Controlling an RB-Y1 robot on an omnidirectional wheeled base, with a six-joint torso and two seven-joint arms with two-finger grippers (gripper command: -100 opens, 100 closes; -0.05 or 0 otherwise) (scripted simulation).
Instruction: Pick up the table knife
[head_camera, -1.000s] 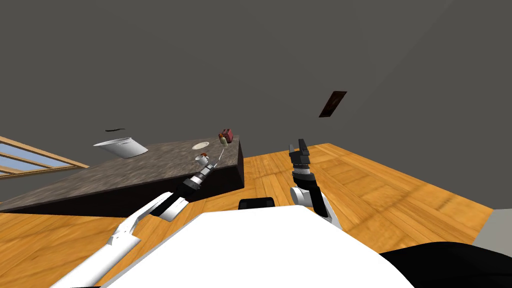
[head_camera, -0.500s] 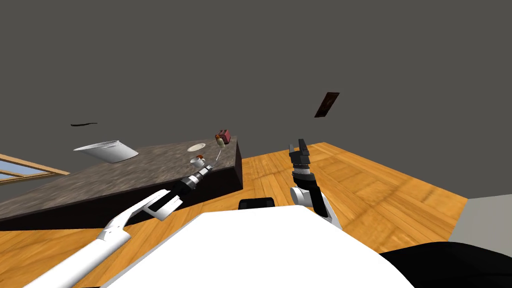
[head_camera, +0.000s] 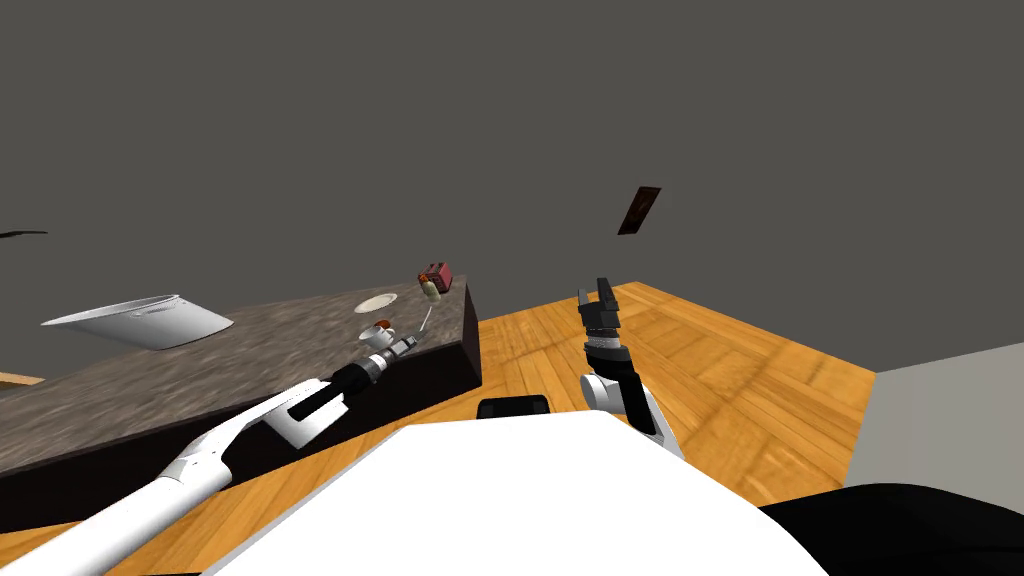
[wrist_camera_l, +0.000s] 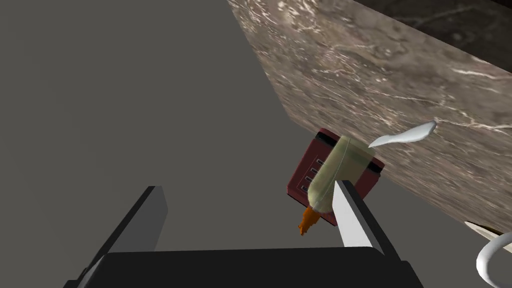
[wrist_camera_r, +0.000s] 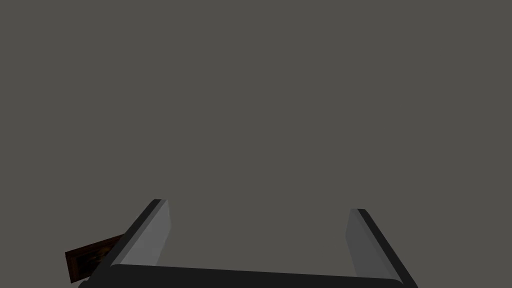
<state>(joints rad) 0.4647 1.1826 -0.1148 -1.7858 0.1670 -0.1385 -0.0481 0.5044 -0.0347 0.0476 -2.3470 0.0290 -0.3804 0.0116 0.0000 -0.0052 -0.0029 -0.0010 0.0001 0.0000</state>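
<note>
Here, thin pale table knife (wrist_camera_l: 407, 135) lies on counter (wrist_camera_l: 375, 75); left end effector (wrist_camera_l: 247, 186) agape.

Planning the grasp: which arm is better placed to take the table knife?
Left. The left gripper is open at the counter, close to the table knife; the right gripper, also open, hangs above the floor.

counter (head_camera: 250, 345) | red toaster (wrist_camera_l: 302, 182) at corner | bottle (wrist_camera_l: 340, 165) beside toaster | plate (head_camera: 376, 302) | cup (head_camera: 378, 334)
</note>
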